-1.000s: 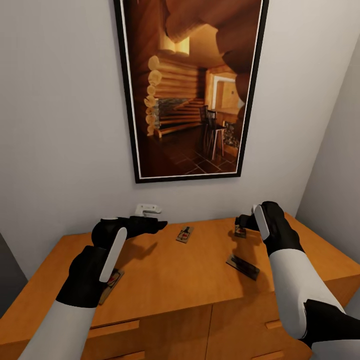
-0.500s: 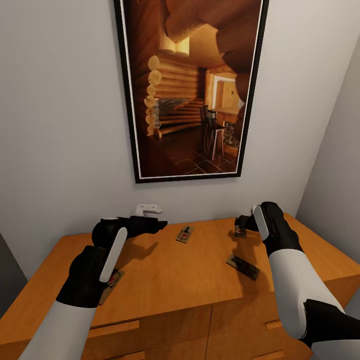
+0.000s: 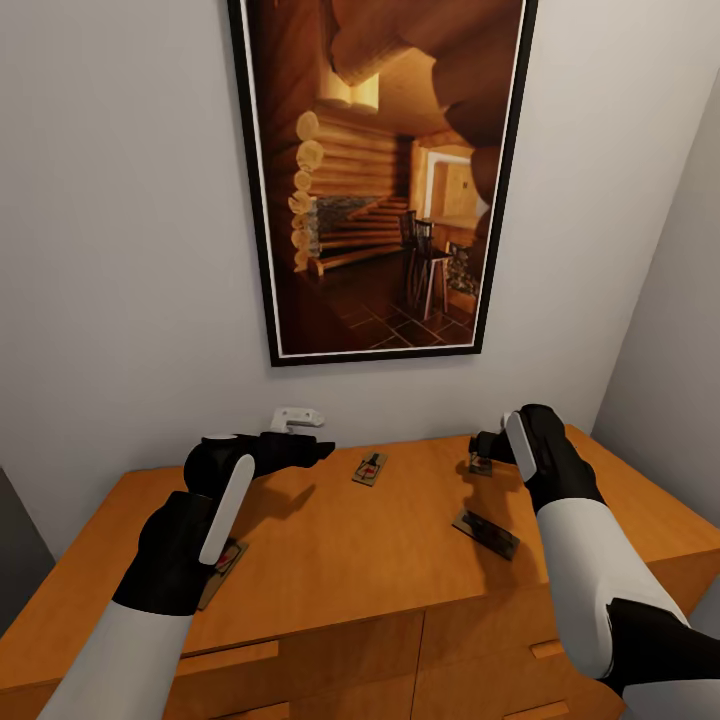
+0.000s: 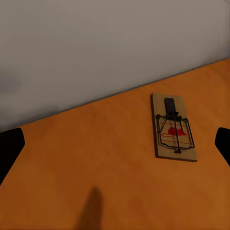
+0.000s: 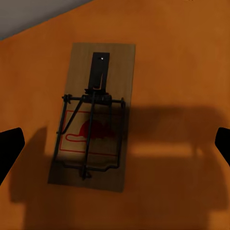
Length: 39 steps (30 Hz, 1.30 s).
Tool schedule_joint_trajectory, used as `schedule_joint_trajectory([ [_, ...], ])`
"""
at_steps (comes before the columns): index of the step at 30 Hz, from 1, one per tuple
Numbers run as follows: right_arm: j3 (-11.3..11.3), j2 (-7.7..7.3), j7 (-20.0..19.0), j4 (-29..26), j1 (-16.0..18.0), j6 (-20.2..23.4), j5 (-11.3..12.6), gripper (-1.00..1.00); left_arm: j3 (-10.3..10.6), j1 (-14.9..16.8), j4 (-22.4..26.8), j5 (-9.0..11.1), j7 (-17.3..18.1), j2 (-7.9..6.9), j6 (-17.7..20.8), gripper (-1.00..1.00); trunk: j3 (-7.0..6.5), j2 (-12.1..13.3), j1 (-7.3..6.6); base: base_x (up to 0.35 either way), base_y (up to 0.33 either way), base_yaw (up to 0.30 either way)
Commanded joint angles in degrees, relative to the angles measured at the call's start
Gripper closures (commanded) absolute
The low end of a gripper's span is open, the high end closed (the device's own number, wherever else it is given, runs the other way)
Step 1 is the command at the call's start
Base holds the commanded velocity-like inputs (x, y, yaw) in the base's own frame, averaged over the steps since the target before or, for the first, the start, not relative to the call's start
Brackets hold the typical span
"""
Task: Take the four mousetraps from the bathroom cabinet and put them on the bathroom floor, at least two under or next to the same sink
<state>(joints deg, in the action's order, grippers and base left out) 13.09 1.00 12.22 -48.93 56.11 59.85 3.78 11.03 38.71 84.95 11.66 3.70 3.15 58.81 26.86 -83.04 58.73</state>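
Status: early stage. All four flat tan wooden mousetraps lie on the top of the low orange-brown wooden cabinet; none has been lifted, and none is on the bathroom floor. Every placement, including two by a sink, remains outstanding.

Positions: one mousetrap lies near the wall at centre; a second lies directly beneath the right gripper; a third is nearer the front edge; a fourth is partly hidden by the left forearm.

Grippers: the black right gripper hovers over its trap, jaws spread wide, empty. The left gripper is likewise wide and empty, with the central trap ahead of it.

Materials: the cabinet surface is smooth, matt wood. Each trap is a thin rectangular board with dark wire spring bars and a red printed mark. A dark-framed picture hangs on the plain grey wall.
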Motion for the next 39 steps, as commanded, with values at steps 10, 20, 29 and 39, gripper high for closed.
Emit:
schedule_joint_trajectory([
  [10, 0.11, 0.06, 0.36, -0.03, 0.05, -0.12, 0.48, -1.00, -0.04, 0.04, 0.04, -0.14, 0.26, 0.02, 0.25, -1.00, 0.07, -0.04, 0.00, 0.000, 0.000, 0.000],
  [20, 0.08, 0.06, 0.35, -0.02, 0.05, -0.20, 0.53, -1.00, -0.04, 0.04, 0.04, -0.14, 0.26, 0.02, 0.25, -1.00, 0.07, -0.04, 0.00, 0.000, 0.000, 0.000],
  [29, 0.03, 0.11, 0.28, -0.02, 0.05, -0.31, 0.66, -1.00, -0.04, 0.04, 0.04, -0.14, 0.26, 0.02, 0.25, -1.00, 0.07, -0.04, 0.00, 0.000, 0.000, 0.000],
  [39, 0.01, 0.14, 0.07, 1.48, 0.05, -1.12, 0.83, -1.00, -0.04, 0.04, 0.04, -0.14, 0.26, 0.02, 0.25, -1.00, 0.07, -0.04, 0.00, 0.000, 0.000, 0.000],
])
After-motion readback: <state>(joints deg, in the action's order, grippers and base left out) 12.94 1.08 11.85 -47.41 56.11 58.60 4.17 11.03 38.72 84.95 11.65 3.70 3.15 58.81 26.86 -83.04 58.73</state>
